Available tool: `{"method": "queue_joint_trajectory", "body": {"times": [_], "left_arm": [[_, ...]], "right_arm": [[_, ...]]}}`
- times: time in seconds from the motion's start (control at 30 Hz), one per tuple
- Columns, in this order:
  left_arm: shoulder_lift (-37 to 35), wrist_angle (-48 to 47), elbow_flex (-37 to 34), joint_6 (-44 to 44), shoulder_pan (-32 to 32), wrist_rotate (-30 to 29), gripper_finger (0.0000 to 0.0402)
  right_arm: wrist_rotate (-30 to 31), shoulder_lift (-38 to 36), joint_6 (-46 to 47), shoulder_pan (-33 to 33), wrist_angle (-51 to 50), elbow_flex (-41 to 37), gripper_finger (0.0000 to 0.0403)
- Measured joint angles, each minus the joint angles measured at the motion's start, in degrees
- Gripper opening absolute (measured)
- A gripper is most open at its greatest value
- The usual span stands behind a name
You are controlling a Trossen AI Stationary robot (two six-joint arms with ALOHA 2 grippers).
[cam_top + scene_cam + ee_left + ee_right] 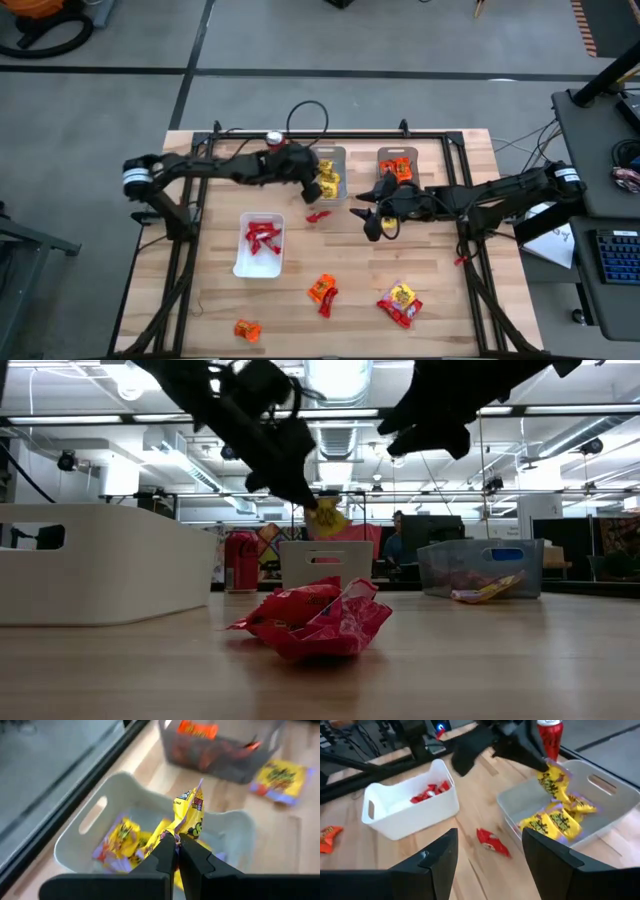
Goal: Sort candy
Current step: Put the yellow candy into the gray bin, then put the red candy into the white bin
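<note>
Wood-plank tabletop (440,310) is carrying three trays. Left tool (177,842) is pinching a yellow candy packet (191,812) by its crinkly edge over the grey tray; likely light, limp, slippery. Right tool (490,847) is hanging half open, empty, near a loose red packet (492,841).

The left arm reaches in across the back of the table, its left gripper (322,181) hanging over the grey tray (338,160), fingers (167,851) pinched together on a yellow candy packet (190,814). The right arm stretches in from the opposite side, its right gripper (368,218) held well above the table in front of the trays, fingers (442,851) half open with nothing between them.
</note>
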Motion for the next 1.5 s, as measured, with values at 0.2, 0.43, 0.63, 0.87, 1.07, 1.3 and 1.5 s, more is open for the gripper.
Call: {"method": "queue_joint_trajectory", "body": {"times": [0.2, 0.43, 0.63, 0.87, 1.07, 1.3, 1.5], "left_arm": [[7.4, -5.2, 6.9, -0.8, 3.4, 1.8, 0.0], [11.6, -6.9, 11.1, 0.2, 4.1, 1.7, 0.0014], [11.8, -7.3, 11.7, 1.8, 4.1, 1.1, 0.006], [11.4, -8.1, 11.6, 2.7, 3.8, 1.0, 0.0136], [6.8, -10.8, 11.5, 4.7, -0.2, 1.1, 0.0167], [-0.5, -12.1, 8.4, 7.2, -9.2, 1.0, 0.0169], [-3.9, -10.1, 4.4, 7.4, -18.6, -1.0, 0.0169]], "right_arm": [[0.0, 0.0, 0.6, 0.0, -2.2, 0.0, 0.021], [0.0, 0.0, 3.3, 0.0, -4.8, 0.0, 0.021], [0.0, 0.0, 4.2, 0.0, -5.5, 0.0, 0.021], [0.0, 0.0, 4.7, 0.0, -6.1, 0.0, 0.021], [-0.2, 0.0, 5.2, 0.0, -6.9, 0.0, 0.021], [-2.2, 0.0, 6.6, 0.6, -8.2, 0.0, 0.021], [-3.3, 0.0, 7.1, 2.3, -8.2, 0.0, 0.021]]}}
